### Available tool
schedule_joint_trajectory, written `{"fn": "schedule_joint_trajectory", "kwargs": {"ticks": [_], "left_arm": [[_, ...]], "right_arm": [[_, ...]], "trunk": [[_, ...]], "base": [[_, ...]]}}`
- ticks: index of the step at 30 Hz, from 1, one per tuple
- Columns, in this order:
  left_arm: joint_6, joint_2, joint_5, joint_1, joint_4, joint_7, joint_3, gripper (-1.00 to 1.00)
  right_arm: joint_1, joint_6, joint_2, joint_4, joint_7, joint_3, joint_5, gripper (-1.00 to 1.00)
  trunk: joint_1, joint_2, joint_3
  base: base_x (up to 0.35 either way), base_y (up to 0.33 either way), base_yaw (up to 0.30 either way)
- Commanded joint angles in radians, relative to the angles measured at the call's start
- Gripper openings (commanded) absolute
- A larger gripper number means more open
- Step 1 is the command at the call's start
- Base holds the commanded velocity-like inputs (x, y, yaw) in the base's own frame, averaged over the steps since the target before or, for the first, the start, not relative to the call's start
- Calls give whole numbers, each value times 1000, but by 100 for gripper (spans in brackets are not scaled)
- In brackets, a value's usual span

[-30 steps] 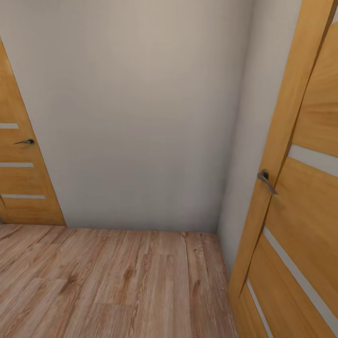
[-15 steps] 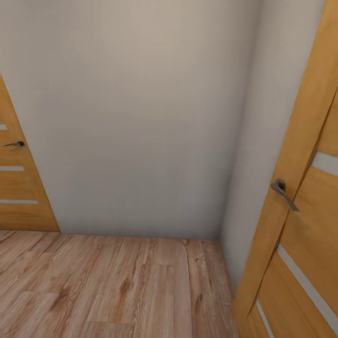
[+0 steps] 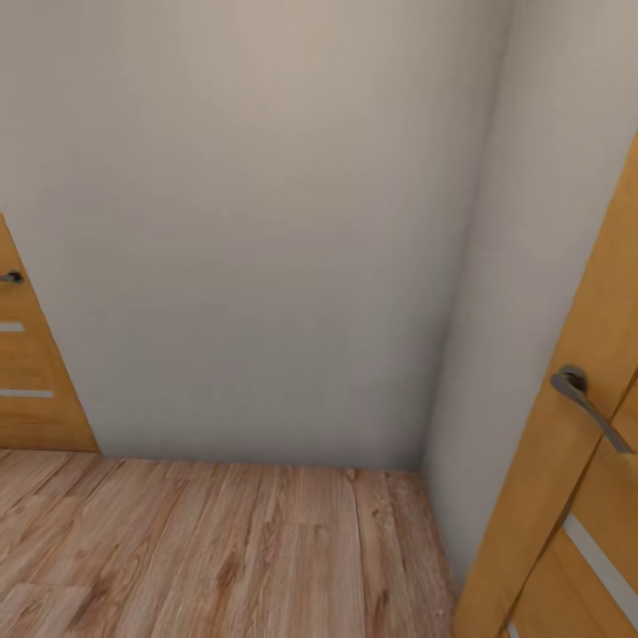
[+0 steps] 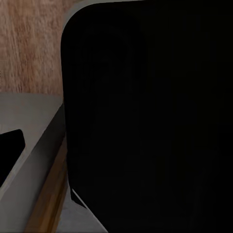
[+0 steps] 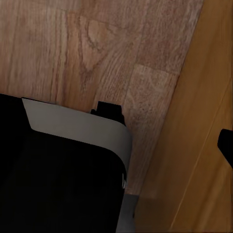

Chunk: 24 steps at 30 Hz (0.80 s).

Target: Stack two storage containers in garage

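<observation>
In the left wrist view the robot's body is a broad matt black panel [image 4: 145, 116] with a rounded corner beside a flat grey slab [image 4: 29, 121]. In the right wrist view a black housing [image 5: 53, 184] carries a light grey band [image 5: 82, 128] along its rounded edge, topped by a small black tab [image 5: 109, 109].

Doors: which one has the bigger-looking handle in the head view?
The right door. Its grey handle looks large and close, while the left door shows just a tiny handle at the picture's edge.

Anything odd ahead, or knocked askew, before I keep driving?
Nothing stands out. The cream wall and wood-plank floor look clean and undamaged. The door on the right stands close, its handle intact.
</observation>
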Motion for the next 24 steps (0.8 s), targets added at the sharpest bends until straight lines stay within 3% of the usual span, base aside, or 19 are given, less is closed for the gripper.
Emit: {"fn": "schedule_joint_trajectory", "kwargs": {"ticks": [1, 7, 20, 24], "left_arm": [[-1, 0, 1, 0, 0, -2, 1, 100], [-1, 0, 1, 0, 0, -2, 1, 100], [-1, 0, 1, 0, 0, -2, 1, 100], [-1, 0, 1, 0, 0, -2, 1, 100]], "right_arm": [[-1, -6, 1, 3, -1, 8, -8, 100], [-1, -6, 1, 3, 0, 8, -8, 100], [-1, -7, 0, 3, -1, 8, -8, 100], [-1, -7, -1, 3, -1, 8, -8, 100]], "trunk": [[1, 0, -1], [1, 0, -1], [1, 0, -1], [1, 0, -1]], "base": [[316, 0, 0], [316, 0, 34], [308, 0, 167], [91, 0, 260]]}}
